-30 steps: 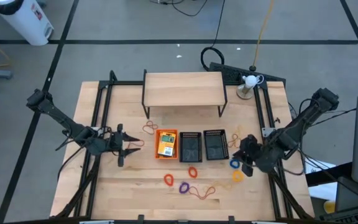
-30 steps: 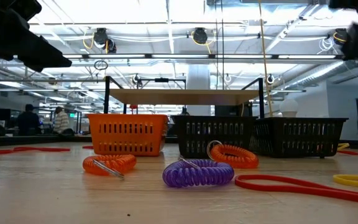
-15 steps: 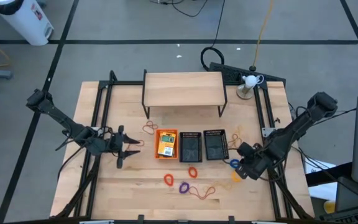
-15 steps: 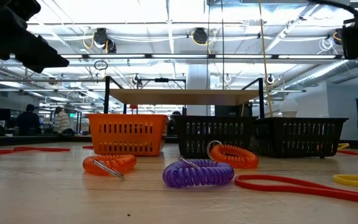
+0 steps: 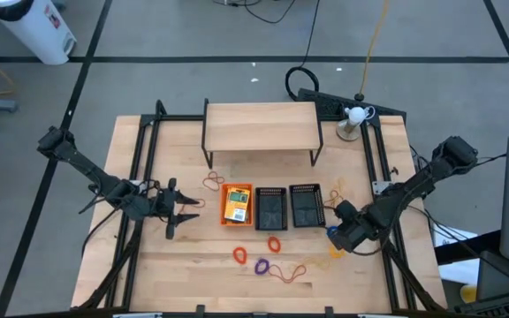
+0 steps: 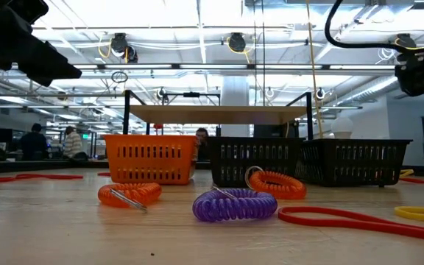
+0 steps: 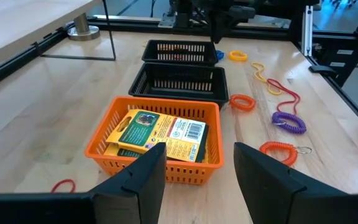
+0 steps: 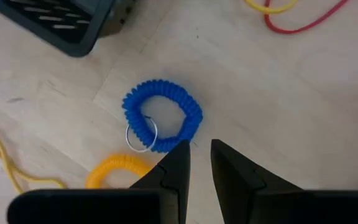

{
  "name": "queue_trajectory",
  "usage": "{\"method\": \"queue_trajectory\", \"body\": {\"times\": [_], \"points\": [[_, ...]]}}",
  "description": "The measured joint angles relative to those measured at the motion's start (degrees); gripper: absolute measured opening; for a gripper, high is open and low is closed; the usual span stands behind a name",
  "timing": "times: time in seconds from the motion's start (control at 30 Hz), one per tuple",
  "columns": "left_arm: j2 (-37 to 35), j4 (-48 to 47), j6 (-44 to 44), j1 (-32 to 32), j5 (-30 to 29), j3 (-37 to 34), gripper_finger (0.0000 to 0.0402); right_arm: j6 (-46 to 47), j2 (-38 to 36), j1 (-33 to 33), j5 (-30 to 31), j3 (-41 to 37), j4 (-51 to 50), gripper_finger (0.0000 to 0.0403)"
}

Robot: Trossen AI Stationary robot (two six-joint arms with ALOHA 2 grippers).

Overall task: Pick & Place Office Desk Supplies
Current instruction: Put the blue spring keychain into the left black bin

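1. High view: the three trays stand in one row at the centre of the wooden bench (image 5: 193, 274), each with its long axis running from 12 to 6 o'clock. The orange tray (image 5: 237, 204) is at the 9 o'clock end, then the first black mesh tray (image 5: 270, 207), then the second black mesh tray (image 5: 305, 204). The crayon box (image 5: 236, 208) lies in the orange tray along the same axis. The left end effector (image 5: 180, 215) hangs at 9 o'clock of the orange tray, fingers apart. The right end effector (image 5: 336, 237) is at 4 o'clock of the second black tray.

2. Low view: an orange coil band (image 6: 129, 194), a purple coil band (image 6: 235, 205) and a red loop (image 6: 359, 221) lie flat on the bench in front of the trays. Behind is a big hall with ceiling lights, and people (image 6: 50, 142) far back.

3. Left wrist view: the crayon box leans in the orange tray, label up, with the end effector's fingers (image 7: 148, 177) open and holding nothing.

4. Right wrist view: the blue coil band (image 8: 161, 122) lies flat on the wood, with its metal ring (image 8: 142, 135) towards the yellow coil band (image 8: 120, 172). The right end effector's fingers (image 8: 176, 165) are narrowly apart, just above the blue band, and they clamp nothing.
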Motion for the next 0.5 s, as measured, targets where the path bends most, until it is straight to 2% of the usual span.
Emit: {"method": "queue_trajectory", "body": {"times": [0.5], "points": [[0.0, 0.0, 0.05, 0.0, 0.09, 0.0, 0.0189, -1.88, 2.33, -3.47, -1.3, -0.03, 3.08, 0.0059]]}}
